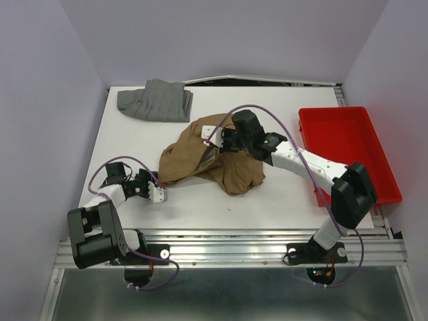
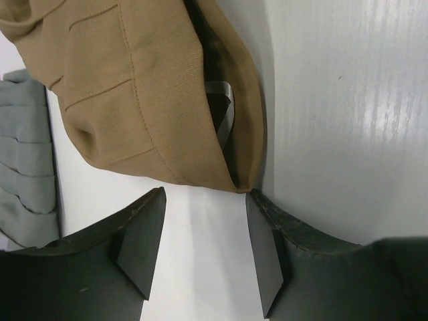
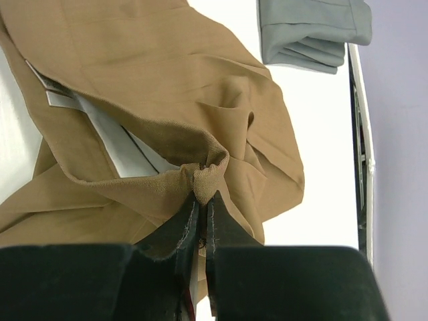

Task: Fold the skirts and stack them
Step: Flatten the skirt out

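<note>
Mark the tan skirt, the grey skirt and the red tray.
tan skirt (image 1: pixel 184 159): top external view, on the smooth panel toward the left arm.
grey skirt (image 1: pixel 155 101): top external view, on the middle of the folded pile.
red tray (image 1: pixel 341 144): top external view, on its bare floor.

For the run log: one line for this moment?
left gripper: open, at tan skirt hem | right gripper: shut on tan skirt | grey skirt: folded, far-left corner

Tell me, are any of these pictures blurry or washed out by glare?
Top external: evenly lit and sharp, faint shadow beneath the brown skirt. Left wrist: streaky glare on the table; the left claw looks dark. Right wrist: the table is washed out white; the right claw is nearly black.
</note>
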Available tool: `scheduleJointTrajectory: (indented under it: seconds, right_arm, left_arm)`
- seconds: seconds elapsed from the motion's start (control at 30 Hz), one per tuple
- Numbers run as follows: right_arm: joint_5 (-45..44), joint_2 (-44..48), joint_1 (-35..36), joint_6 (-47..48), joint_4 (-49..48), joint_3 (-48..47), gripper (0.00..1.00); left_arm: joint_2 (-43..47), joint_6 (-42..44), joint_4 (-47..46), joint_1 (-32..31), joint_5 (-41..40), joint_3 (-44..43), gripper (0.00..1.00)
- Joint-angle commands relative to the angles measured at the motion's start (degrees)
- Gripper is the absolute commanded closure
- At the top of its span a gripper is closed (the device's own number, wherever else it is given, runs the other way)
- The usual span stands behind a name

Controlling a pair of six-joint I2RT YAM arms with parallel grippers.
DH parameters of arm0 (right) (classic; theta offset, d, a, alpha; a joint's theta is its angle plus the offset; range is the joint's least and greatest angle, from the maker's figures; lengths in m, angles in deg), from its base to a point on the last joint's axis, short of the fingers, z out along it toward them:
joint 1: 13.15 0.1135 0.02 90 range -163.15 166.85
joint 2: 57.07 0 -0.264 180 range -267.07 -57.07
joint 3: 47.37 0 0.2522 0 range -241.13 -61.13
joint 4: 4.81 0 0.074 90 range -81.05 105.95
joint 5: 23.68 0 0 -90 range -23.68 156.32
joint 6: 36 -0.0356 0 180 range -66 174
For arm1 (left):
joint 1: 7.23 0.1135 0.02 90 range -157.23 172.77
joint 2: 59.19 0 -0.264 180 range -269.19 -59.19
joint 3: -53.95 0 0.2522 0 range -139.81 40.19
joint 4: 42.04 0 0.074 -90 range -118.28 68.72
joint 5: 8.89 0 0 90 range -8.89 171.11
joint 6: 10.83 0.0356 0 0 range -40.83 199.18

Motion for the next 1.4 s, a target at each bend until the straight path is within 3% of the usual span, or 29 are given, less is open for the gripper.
scheduleJointTrajectory:
  seconds: [0.0, 0.13, 0.27, 0.37, 0.47, 0.57, 0.77, 0.87, 0.9, 0.93, 1.0, 1.1, 1.13, 1.23, 1.27, 1.37]
  right_arm:
    - [-0.73, -0.53, -0.84, -2.93, -0.52, -4.02, 0.99]
    - [-0.65, -1.06, -0.84, -3.46, -0.43, -4.55, 0.99]
    - [-0.65, -2.02, -1.37, -4.94, -0.43, -5.43, 0.99]
    - [-0.38, -2.64, -1.37, -5.39, -0.52, -5.70, 0.99]
    - [-0.12, -2.99, -1.37, -5.65, -0.43, -5.70, 0.99]
    - [-0.64, -3.08, -1.37, -5.65, -0.26, -6.14, 0.99]
    - [-0.65, -2.29, -1.37, -5.74, -0.26, -5.79, 0.99]
    - [-1.08, -1.68, -1.37, -6.00, -0.17, -5.09, 0.99]
    - [-1.61, -1.33, -1.37, -6.35, -0.25, -4.82, 0.99]
    - [-1.70, -1.06, -2.07, -6.97, -0.25, -4.65, 0.99]
    - [-2.31, -0.53, -3.74, -9.42, -0.17, -5.17, 0.99]
    - [-2.67, 0.17, -8.21, -13.73, -0.17, -7.80, 0.99]
    - [-2.75, 0.43, -9.71, -14.96, -0.17, -8.76, 0.99]
    - [-2.58, 1.66, -15.86, -19.35, -0.17, -13.07, 0.99]
    - [-2.32, 1.93, -17.27, -20.41, -0.08, -14.21, 0.99]
    - [-0.56, 3.07, -21.05, -23.14, -0.08, -19.48, 0.99]
  left_arm:
    - [0.61, 23.45, -0.39, -0.46, -0.04, 5.32, 0.37]
    - [1.40, 24.50, -2.25, -0.37, -0.03, 6.82, 0.40]
    - [0.96, 27.58, -2.69, -0.37, -1.18, 7.44, 0.49]
    - [0.88, 28.89, -2.61, -0.37, 0.66, 7.00, 0.49]
    - [0.79, 36.42, 0.28, -1.50, 2.08, 7.09, 0.47]
    - [1.66, 37.51, 1.10, -4.84, 0.32, 8.14, 0.54]
    - [1.49, 34.62, -0.23, -5.56, 1.11, 7.44, 0.67]
    - [2.19, 25.15, -2.69, -5.56, 2.87, 5.43, 0.85]
    - [2.72, 18.42, -3.48, -5.56, 3.48, 4.64, 0.96]
    - [4.11, 14.78, -3.57, -5.47, 3.74, 2.71, 0.99]
    - [6.14, 7.14, -3.40, -5.12, 5.06, 0.60, 1.00]
    - [10.10, -12.00, -6.02, -3.37, 6.82, -4.93, 1.00]
    - [11.41, -26.33, -7.60, -2.23, 7.35, -8.61, 1.00]
    - [12.12, -47.23, -16.73, 0.24, 7.53, -14.60, 1.00]
    - [12.21, -60.62, -19.10, 0.85, 6.74, -18.54, 1.00]
    - [11.08, -75.83, -25.97, 0.77, 2.88, -27.16, 1.00]
